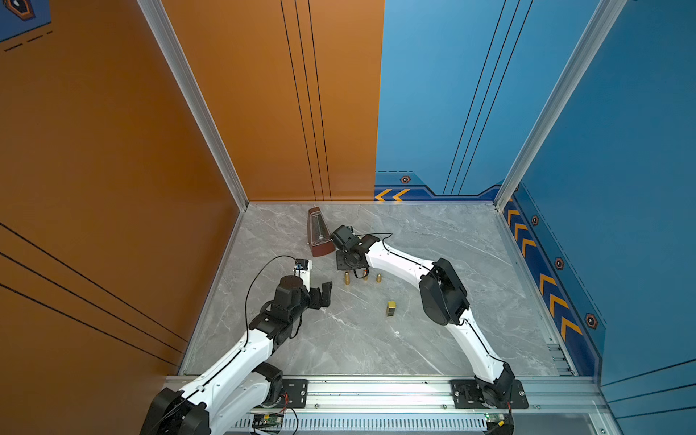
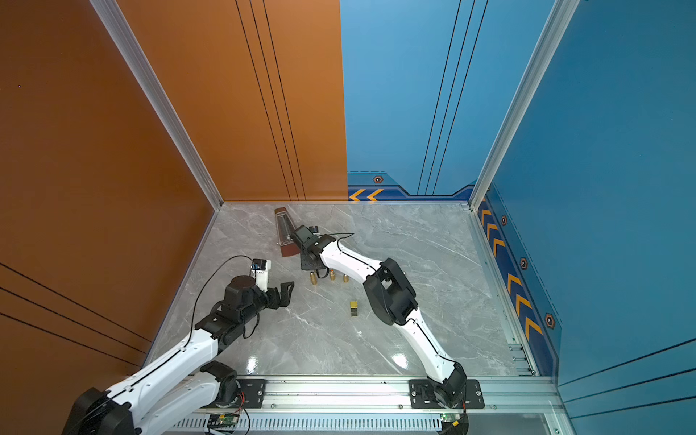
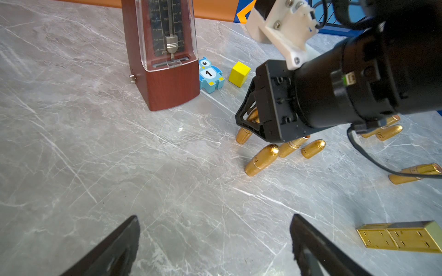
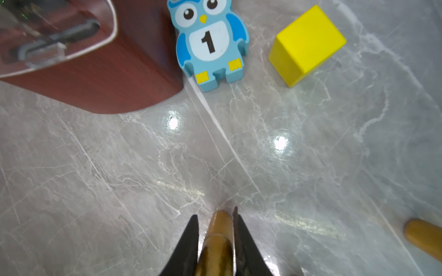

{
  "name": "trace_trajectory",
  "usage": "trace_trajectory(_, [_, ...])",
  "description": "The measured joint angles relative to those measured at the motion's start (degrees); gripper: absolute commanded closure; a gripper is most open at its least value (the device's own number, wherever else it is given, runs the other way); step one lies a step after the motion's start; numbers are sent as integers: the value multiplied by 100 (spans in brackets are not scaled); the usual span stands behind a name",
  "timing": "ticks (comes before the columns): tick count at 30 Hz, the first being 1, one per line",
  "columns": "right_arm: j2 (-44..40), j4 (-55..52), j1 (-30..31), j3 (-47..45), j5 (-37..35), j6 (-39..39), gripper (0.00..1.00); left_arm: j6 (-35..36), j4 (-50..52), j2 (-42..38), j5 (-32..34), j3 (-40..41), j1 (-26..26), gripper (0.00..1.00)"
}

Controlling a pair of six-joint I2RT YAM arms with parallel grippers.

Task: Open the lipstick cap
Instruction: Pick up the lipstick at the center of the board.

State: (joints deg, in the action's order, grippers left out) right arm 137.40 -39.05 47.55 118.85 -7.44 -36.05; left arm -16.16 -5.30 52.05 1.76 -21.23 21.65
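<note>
Lipstick (image 4: 218, 239) in gold sat on the marble table (image 4: 95, 167) near the metronome (image 4: 107, 78), pinched tight between the tips of the right gripper (image 4: 215, 212). The left gripper (image 3: 214, 217) hung wide open and empty, well apart from it.

The worktop (image 4: 95, 167) is polished marble-look stone, glossy with bright glare spots. The lipstick (image 4: 217, 229) shines like gold metal. The metronome (image 3: 172, 88) shows red-brown wood grain with a clear plastic cover (image 3: 189, 35). Beside it, the owl (image 4: 210, 43) and cube (image 4: 308, 43) look smooth and matt.
</note>
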Motion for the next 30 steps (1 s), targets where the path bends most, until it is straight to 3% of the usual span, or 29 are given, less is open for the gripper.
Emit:
trace_trajectory(17, [-111, -44, -103, -20, 44, 2, 80, 4, 2, 2, -17, -11, 0, 1])
trace_trajectory(26, [-1469, -98, -291, -728, 243, 153, 80, 131, -2, 229, -457, -273, 44, 1])
trace_trajectory(30, [-2240, -96, -417, -1178, 586, 219, 79, 313, -39, 413, -686, -374, 356, 1])
